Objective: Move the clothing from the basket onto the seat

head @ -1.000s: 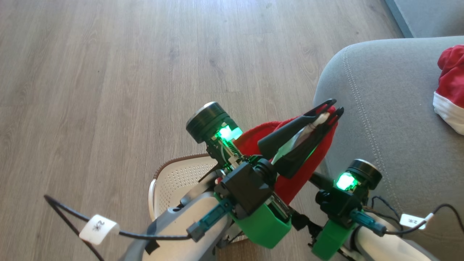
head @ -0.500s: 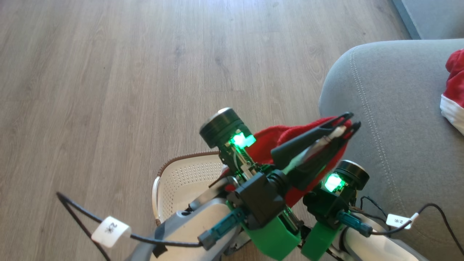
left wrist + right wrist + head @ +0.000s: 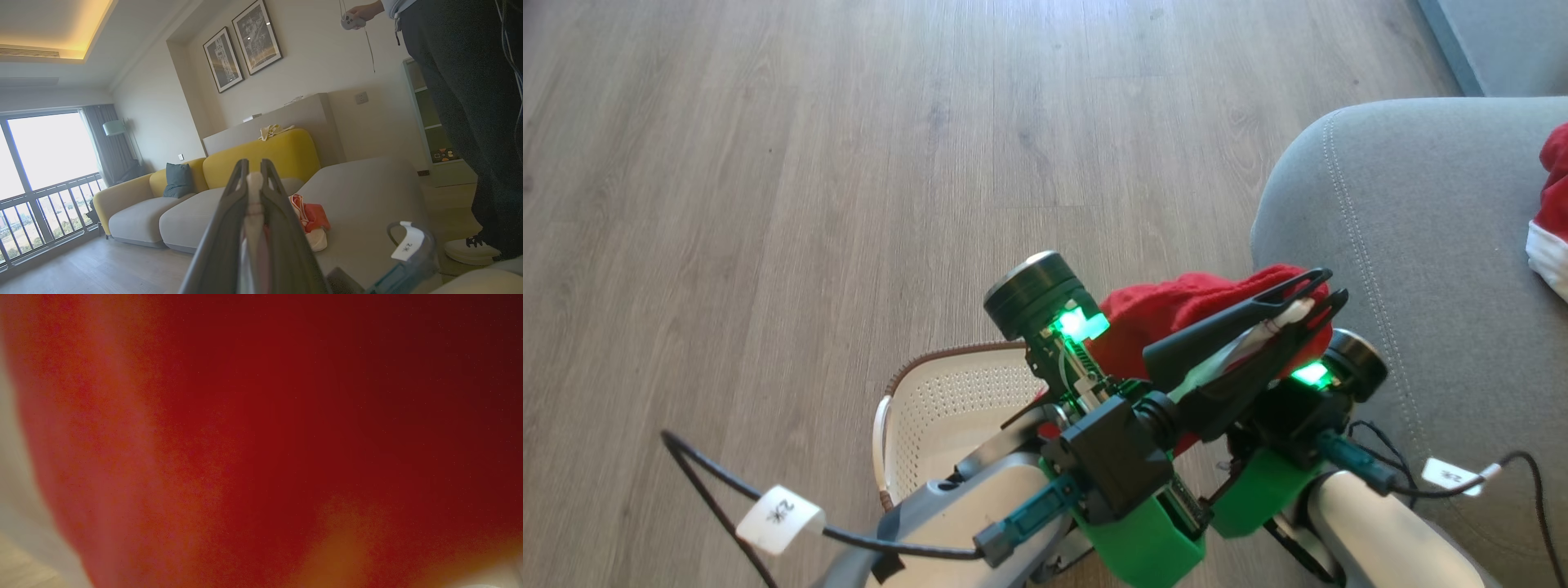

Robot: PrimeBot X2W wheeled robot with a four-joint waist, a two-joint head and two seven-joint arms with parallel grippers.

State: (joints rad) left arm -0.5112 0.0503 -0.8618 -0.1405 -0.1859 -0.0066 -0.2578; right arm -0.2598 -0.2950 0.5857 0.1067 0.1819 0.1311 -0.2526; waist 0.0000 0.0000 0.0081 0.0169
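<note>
The clothing is in two places. Nearest, one red garment (image 3: 1176,306) hangs over the basket (image 3: 939,400), its white trim (image 3: 1281,315) clamped between the closed fingers of the left gripper (image 3: 1331,287). The right gripper (image 3: 1290,408) sits close under the cloth (its camera gives a red blur), so I cannot tell whether it grips. The left gripper's long fingers point right and away, tips about at the rounded corner of the seat (image 3: 1405,245). The cloth's bulk hangs left of that edge, so the carry likely needs more travel rightward. Farther right, the second garment (image 3: 1553,220) lies on the seat.
</note>
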